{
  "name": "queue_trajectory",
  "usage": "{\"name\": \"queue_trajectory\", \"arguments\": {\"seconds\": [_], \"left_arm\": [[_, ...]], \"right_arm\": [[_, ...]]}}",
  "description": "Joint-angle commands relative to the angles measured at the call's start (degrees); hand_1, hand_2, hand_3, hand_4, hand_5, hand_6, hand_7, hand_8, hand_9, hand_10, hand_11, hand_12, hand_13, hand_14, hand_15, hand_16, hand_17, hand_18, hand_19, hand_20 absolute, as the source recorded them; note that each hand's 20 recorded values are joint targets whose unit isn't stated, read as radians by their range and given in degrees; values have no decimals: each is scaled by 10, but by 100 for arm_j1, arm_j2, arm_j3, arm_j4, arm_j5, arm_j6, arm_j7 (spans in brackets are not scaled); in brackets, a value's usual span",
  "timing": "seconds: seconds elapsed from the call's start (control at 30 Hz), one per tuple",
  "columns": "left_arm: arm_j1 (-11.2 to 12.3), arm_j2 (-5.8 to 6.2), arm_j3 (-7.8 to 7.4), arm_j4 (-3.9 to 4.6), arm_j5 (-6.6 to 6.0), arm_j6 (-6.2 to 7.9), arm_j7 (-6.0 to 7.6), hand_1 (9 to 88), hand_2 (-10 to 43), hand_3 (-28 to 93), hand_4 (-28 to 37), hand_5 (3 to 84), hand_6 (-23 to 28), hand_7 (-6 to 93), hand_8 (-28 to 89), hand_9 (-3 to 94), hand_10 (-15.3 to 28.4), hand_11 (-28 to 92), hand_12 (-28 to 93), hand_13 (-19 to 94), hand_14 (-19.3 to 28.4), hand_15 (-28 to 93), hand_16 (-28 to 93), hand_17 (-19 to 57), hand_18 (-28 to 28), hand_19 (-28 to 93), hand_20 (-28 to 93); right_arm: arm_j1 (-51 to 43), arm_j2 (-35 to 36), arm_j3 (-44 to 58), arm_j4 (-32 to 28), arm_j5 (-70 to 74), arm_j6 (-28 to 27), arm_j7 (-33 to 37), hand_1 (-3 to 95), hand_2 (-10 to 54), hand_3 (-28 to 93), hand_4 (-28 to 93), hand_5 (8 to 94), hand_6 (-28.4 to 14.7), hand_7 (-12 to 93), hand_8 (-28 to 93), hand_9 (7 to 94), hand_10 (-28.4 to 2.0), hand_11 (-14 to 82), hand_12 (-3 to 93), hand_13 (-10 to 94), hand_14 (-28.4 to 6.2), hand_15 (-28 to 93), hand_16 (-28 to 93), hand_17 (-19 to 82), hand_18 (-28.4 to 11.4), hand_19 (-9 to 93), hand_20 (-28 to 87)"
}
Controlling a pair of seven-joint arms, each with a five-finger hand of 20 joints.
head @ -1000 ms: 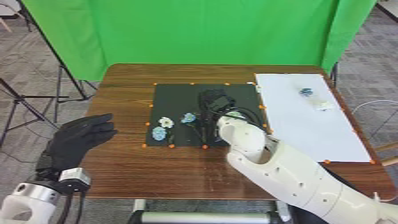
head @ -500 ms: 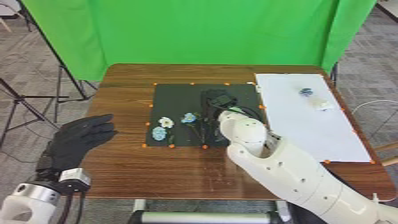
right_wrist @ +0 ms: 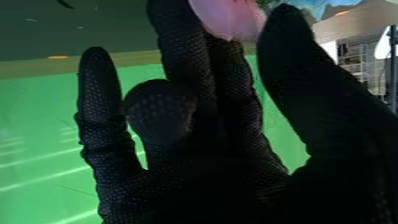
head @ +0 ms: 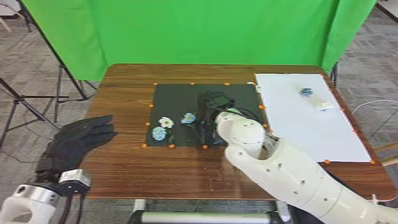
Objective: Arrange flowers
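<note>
Shifting slightly left, right hand (head: 211,100) above black mat (head: 176,102)

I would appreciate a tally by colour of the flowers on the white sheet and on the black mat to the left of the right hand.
Blue flowers: 3
White flowers: 2
Total: 5
</note>
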Motion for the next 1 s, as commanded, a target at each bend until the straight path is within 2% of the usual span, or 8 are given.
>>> {"name": "queue_trajectory", "arguments": {"seconds": [0.03, 0.3, 0.57, 0.63, 0.67, 0.7, 0.83, 1.0], "left_arm": [[161, -112, -37, -53, 25, -1, -73, 276, 38, 832, -157, 459, 131, 194, -105, 411, 228, 366, 109, 288, 284, 644, -142, -88, 228, 588, 107], [264, -139, -66, -90, 26, 35, -43, 276, 38, 832, -157, 459, 132, 193, -105, 411, 228, 366, 109, 288, 284, 645, -143, -88, 228, 588, 106], [548, -114, -33, -162, -46, 200, 213, 276, 38, 832, -157, 459, 131, 194, -104, 411, 228, 365, 109, 288, 284, 645, -143, -88, 228, 588, 106], [677, -176, -85, -200, -58, 212, 243, 276, 38, 832, -157, 459, 131, 193, -105, 411, 229, 366, 109, 288, 284, 644, -143, -88, 228, 588, 106], [795, -138, -101, -230, -113, 272, 347, 276, 38, 832, -157, 459, 131, 193, -105, 410, 228, 366, 110, 288, 284, 645, -143, -88, 228, 588, 106], [768, -152, -91, -224, -85, 288, 309, 275, 37, 834, -157, 459, 131, 193, -105, 411, 229, 366, 109, 288, 284, 645, -143, -88, 228, 588, 106], [855, -43, -28, -216, -149, 349, 503, 275, 37, 833, -158, 459, 131, 194, -104, 410, 228, 366, 110, 286, 284, 645, -143, -88, 228, 588, 106], [880, 30, 15, -228, -182, 402, 567, 276, 38, 832, -158, 459, 131, 194, -104, 410, 228, 366, 110, 285, 284, 644, -143, -88, 228, 588, 106]], "right_arm": [[27, 65, 68, -248, -65, -88, 60, 329, -83, 861, -270, 668, -26, 212, -137, 722, -142, 292, 183, 733, -66, 806, 200, 256, -209, 803, 171], [119, 123, 116, -374, -37, -86, -35, 320, -76, 860, -265, 655, -36, 197, -130, 701, -150, 288, 181, 715, -75, 805, 194, 249, -214, 800, 165], [368, 885, 262, -826, 683, -78, -232, 297, -55, 855, -262, 618, -43, 182, -126, 657, -162, 255, 169, 686, -83, 802, 182, 247, -218, 796, 153], [334, 1025, 511, -798, 975, 41, -477, 296, -38, 867, -257, 611, -42, 189, -123, 643, -161, 246, 167, 688, -76, 814, 179, 251, -210, 791, 147], [334, 1040, 659, -791, 1196, -58, -471, 300, -28, 875, -253, 619, -40, 199, -123, 650, -155, 250, 169, 697, -70, 824, 180, 256, -205, 791, 145], [365, 1100, 770, -784, 1435, -168, -441, 304, -22, 880, -251, 623, -38, 205, -125, 657, -151, 256, 170, 702, -65, 830, 180, 262, -201, 791, 144], [409, 1552, 922, -773, 1278, -155, -635, 304, -21, 879, -252, 611, -41, 205, -132, 648, -149, 256, 170, 697, -65, 833, 180, 258, -199, 789, 142], [236, 2052, 1193, -562, 1130, -106, -955, 300, -24, 880, -261, 578, -39, 202, -132, 618, -150, 247, 167, 679, -66, 832, 179, 244, -194, 774, 137]]}}
